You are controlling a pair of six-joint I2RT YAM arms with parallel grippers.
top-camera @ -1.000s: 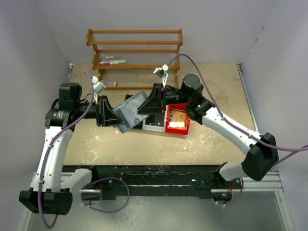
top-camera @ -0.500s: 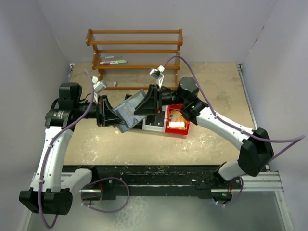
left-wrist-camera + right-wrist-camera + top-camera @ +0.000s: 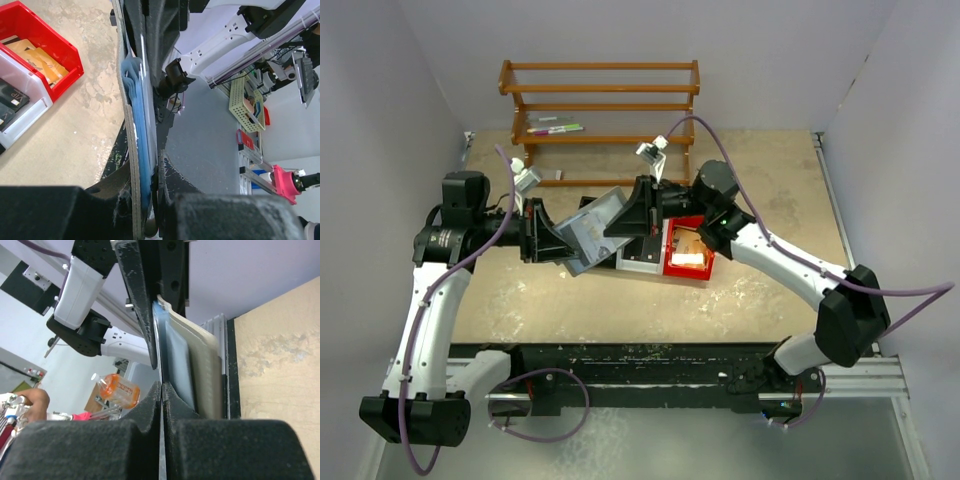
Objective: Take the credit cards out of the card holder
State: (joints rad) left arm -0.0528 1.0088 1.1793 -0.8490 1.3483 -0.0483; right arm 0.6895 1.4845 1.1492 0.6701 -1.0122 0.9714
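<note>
Sandy, scuffed tabletop (image 3: 620, 300), wooden rack (image 3: 600, 90) at the back, plain grey walls all round.

Top cam: the card holder (image 3: 588, 232) is up off the table, hanging open between my two arms, over the left end of the row of black, white and red bins (image 3: 688, 271). My left gripper (image 3: 558, 246) is clamped on its lower-left part. My right gripper (image 3: 626, 216) sits at its upper-right edge.

Left wrist cam: the holder is edge-on, a grey-blue sandwich of thin layers pinched between my fingers (image 3: 75, 215). It bows a bit, so I reckon it's light and floppy and would twist if I yank. Tan flat things, cards probably (image 3: 40, 57), lie in the red bin.

Right wrist cam: jaws fully closed on a thin pale card (image 3: 159, 335) sticking out of the holder's pockets. My guess is stiff, slick plastic. I'd want a square grip on that exposed edge and a pull straight along the pocket so it doesn't slip.

Writing: nothing readable anywhere, no brand or label I can make out.
</note>
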